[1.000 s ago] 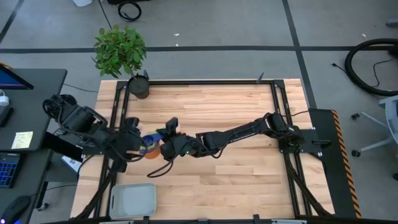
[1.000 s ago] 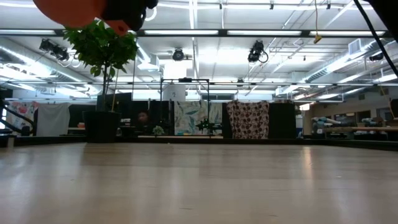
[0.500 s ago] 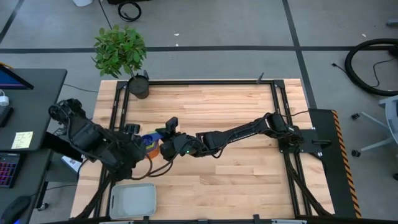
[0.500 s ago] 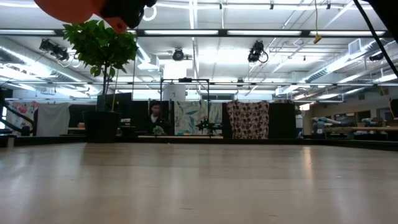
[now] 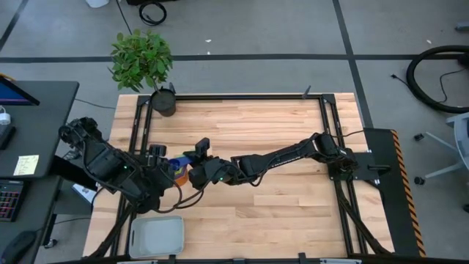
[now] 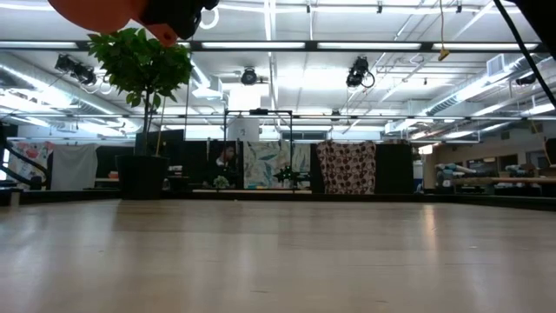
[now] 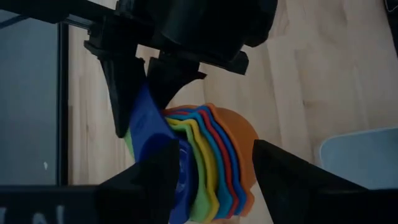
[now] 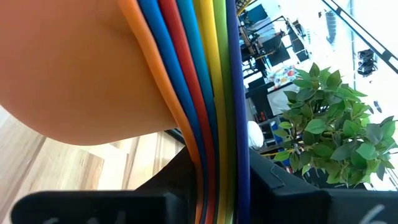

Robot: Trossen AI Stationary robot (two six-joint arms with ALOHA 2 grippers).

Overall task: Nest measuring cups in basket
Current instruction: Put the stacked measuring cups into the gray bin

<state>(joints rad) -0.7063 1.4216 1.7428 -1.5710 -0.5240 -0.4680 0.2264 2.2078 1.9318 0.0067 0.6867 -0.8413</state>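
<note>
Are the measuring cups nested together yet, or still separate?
Nested: the measuring cups sit as one stack, rims layered orange through dark blue, gripped by the handles in the right gripper, above the table and outside the basket.

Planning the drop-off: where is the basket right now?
In the high view the basket sits at the table's near-left corner, just below the left gripper.

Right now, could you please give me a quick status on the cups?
Right gripper shut on nested measuring cups, held above table. Left gripper open around them. Basket nearby, path clear.
</note>
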